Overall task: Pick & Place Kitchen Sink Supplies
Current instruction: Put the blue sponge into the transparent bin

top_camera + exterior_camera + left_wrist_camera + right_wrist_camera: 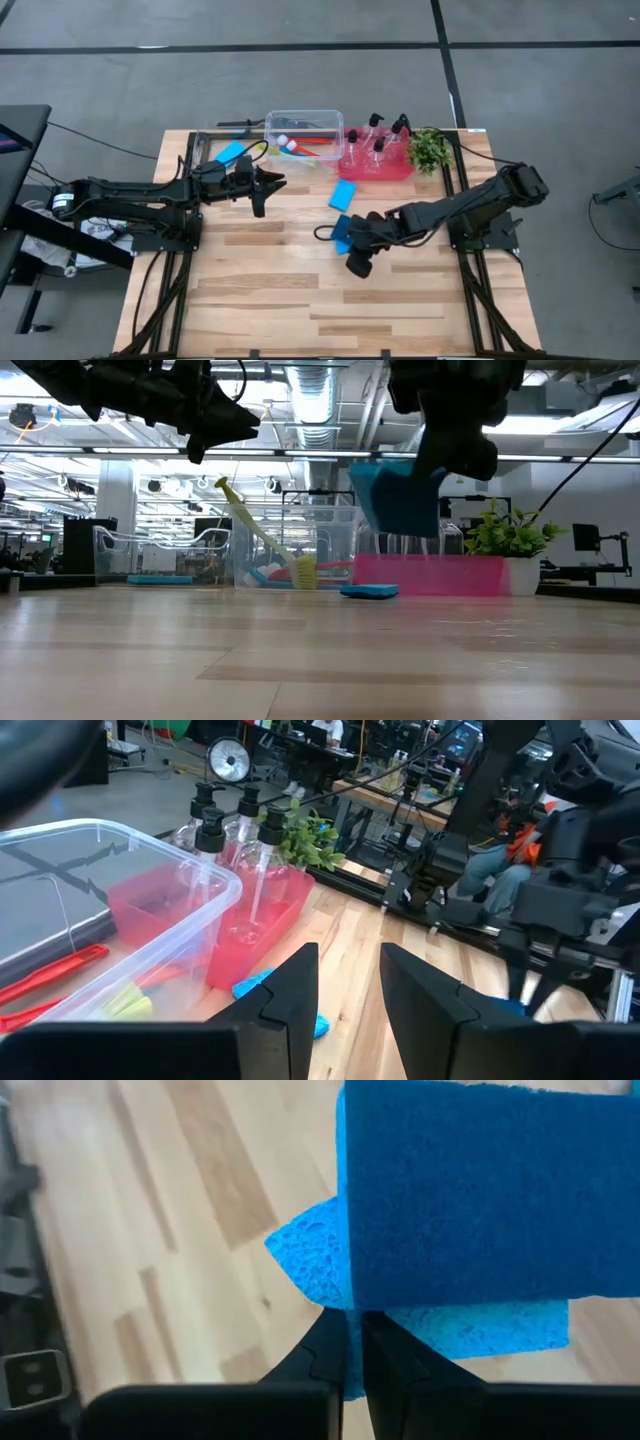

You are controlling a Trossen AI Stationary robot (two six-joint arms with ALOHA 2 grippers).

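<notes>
My right gripper [348,240] [352,1342] is shut on a bright blue sponge [341,231] [400,500] held above the table's middle. A second blue sponge [342,194] [368,591] lies flat on the wood. A third sponge [230,152] lies at the far left. Pump bottles [380,138] [235,830] stand in the red tray [352,166]. Red and yellow-green brushes [298,146] rest in the clear tub [303,115], and the yellow-green one [250,525] leans up over its wall. My left gripper [268,186] [350,990] hovers open near the tub. My right gripper pinches the sponge by one edge [345,1302] between its two fingers [385,1350]. The fingers come from above, slanting toward the table's left. The sponge is lifted clear and hangs tilted below the gripper [450,440].
A small leafy plant [428,150] [508,532] stands right of the red tray [420,575] at the far edge. Bare wood lies across the table's near half [300,300]. The right arm [560,900] and people at desks show beyond the table in the left wrist view.
</notes>
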